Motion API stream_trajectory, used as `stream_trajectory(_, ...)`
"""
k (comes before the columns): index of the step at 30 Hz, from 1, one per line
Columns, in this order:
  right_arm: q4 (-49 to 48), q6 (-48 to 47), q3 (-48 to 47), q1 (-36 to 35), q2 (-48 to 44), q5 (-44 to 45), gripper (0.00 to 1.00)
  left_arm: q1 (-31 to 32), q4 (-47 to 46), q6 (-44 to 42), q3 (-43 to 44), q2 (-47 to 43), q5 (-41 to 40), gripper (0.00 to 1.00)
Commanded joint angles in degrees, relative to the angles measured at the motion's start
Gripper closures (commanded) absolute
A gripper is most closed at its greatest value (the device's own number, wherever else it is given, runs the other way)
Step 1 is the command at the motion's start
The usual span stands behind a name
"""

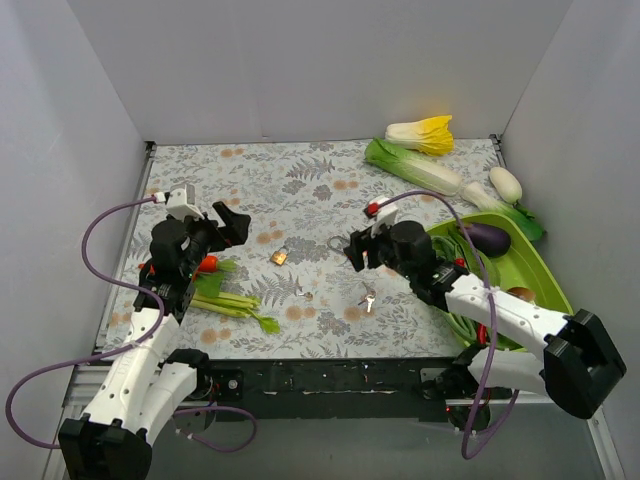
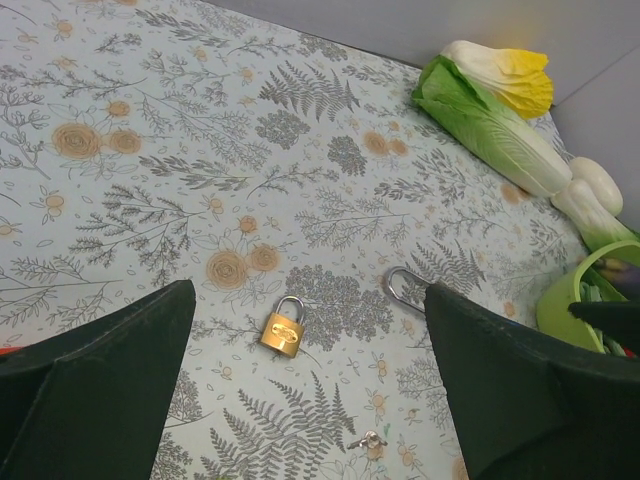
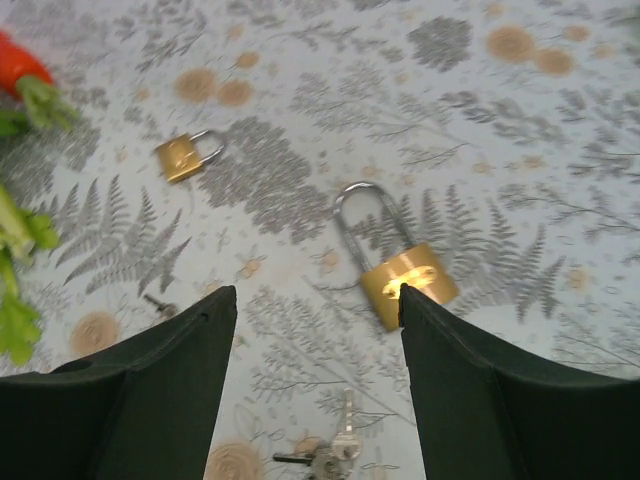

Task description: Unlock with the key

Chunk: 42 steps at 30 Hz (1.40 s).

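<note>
The key is a small silver bunch on a ring, lying flat on the patterned cloth; in the right wrist view the key lies just below the jaws. A larger brass padlock with a tall silver shackle lies beside my right gripper's right fingertip. A smaller brass padlock lies between the two arms, and my left gripper hangs to the left of the smaller padlock. A single tiny key lies nearer the front. Both the left gripper and the right gripper stand open above the cloth, holding nothing.
A carrot and green stalks lie under the left arm. At the back right are a napa cabbage, a yellow-tipped cabbage and a white radish. A green tray with an eggplant sits at right.
</note>
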<state>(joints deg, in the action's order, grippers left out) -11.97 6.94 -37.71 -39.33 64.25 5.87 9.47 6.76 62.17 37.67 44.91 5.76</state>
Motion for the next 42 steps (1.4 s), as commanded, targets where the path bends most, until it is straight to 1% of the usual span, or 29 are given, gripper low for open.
stream_trajectory(1,-0.8,2.1,-2.6,-9.0,3.9,-0.8,0.29,-0.3,-2.5,-1.3,-0.8,-1.1,2.5,0.02)
stream_trajectory(2,-0.1,3.0,-3.1,-12.0,4.8,0.2,0.3,-0.3,-2.2,-1.4,-0.5,-0.9,2.3,0.02)
stream_trajectory(5,1.8,3.9,-4.0,-17.1,8.3,3.2,0.32,-0.3,-1.6,-1.7,-0.4,-0.5,2.9,0.02)
stream_trajectory(9,3.4,4.7,-6.8,-21.0,14.6,6.9,0.35,-0.3,-1.8,-1.5,-1.1,-1.7,3.8,0.02)
stream_trajectory(11,4.9,5.0,-9.5,-21.8,16.8,7.2,0.36,-0.3,-1.8,-1.5,-1.2,-2.2,3.3,0.02)
stream_trajectory(15,5.8,5.5,-12.8,-22.2,22.4,7.7,0.43,-0.3,-1.5,-1.4,-1.2,-2.3,3.1,0.02)
stream_trajectory(24,11.5,5.0,-19.0,-25.8,31.3,10.7,0.49,-0.3,-1.4,-1.4,-1.2,-2.5,3.2,0.02)
stream_trajectory(26,11.9,6.1,-20.0,-26.1,32.4,11.6,0.5,-0.3,-1.4,-1.5,-1.4,-2.5,3.5,0.02)
stream_trajectory(27,13.8,6.3,-20.3,-26.2,33.1,11.9,0.5,-0.3,-1.4,-1.5,-1.4,-2.5,3.4,0.02)
stream_trajectory(34,14.7,5.6,-20.9,-26.5,34.9,14.4,0.5,-0.3,-1.6,-1.5,-1.5,-2.4,4.0,0.02)
stream_trajectory(38,16.8,4.8,-23.0,-26.4,37.3,15.8,0.54,-0.3,-1.6,-1.6,-1.5,-2.5,3.8,0.02)
stream_trajectory(42,16.1,4.0,-23.4,-26.5,37.7,13.8,0.54,-0.3,-1.6,-1.7,-1.6,-2.5,3.8,0.02)
